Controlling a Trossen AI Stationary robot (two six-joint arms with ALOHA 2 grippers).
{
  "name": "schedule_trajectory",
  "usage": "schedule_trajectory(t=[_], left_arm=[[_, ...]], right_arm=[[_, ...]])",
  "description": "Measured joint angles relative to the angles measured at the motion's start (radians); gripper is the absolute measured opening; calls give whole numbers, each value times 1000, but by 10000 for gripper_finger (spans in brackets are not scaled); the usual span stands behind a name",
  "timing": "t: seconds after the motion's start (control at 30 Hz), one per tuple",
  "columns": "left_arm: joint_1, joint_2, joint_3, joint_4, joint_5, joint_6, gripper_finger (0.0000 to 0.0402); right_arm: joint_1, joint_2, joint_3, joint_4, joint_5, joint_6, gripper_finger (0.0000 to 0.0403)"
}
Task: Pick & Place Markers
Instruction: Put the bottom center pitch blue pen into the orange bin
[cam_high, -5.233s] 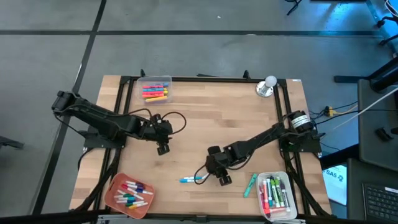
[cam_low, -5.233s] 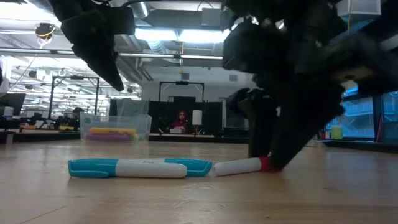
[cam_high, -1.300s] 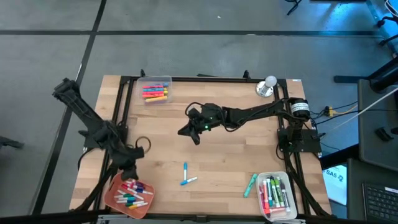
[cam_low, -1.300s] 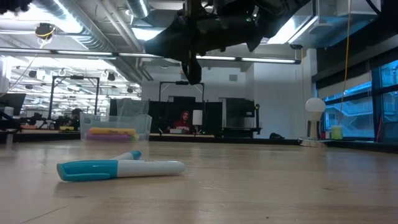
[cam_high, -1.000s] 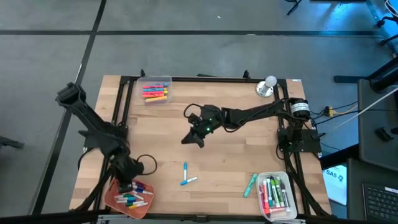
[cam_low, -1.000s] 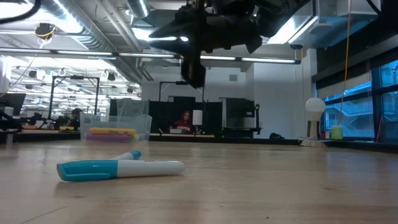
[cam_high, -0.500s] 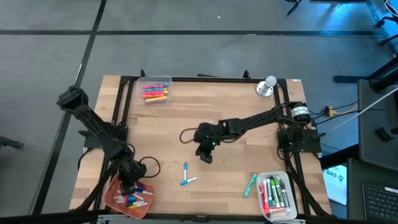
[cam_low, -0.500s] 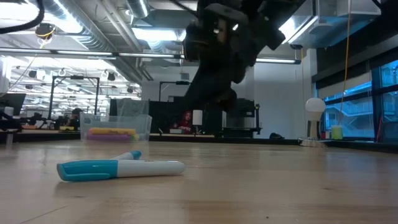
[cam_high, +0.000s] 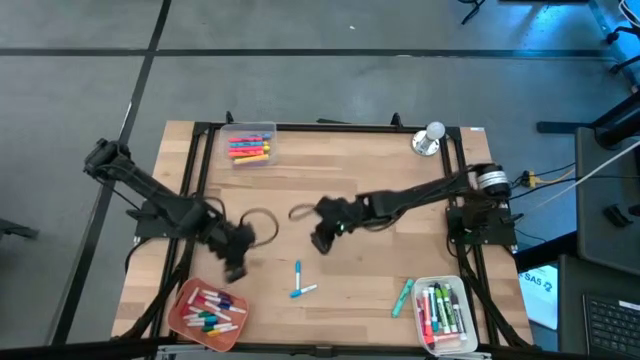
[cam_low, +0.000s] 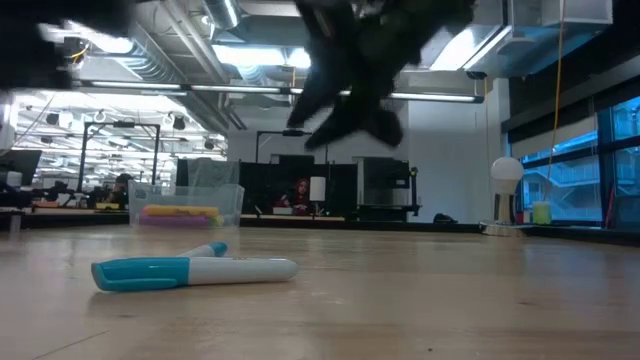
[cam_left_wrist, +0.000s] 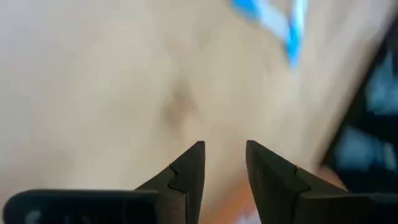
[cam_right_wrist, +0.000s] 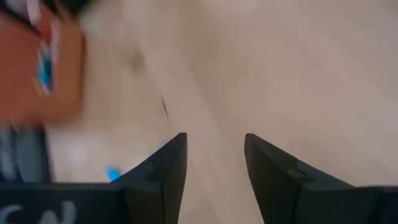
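1. No text, label, brand, number or sign is fully legible in any view
2. Marker (cam_low: 195, 271) in the low view: a dark mark on the white barrel, too small to read
3. Paper (cam_high: 537, 281) at the table's right edge in the high view: blue print, partly legible
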Motion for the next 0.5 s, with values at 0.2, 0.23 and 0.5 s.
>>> schedule_trajectory(t=[0.2,0.23,0.5], left_arm=[[182,28,2,144,-234,-47,119],[212,47,1,156,-251,-91,121],[281,324,39,340,-148,-322,112]], right_arm=[[-6,-180,29,-129,171,25,161],[-6,-212,30,-162,188,22,161],[-6,-385,30,-515,376,25,161]])
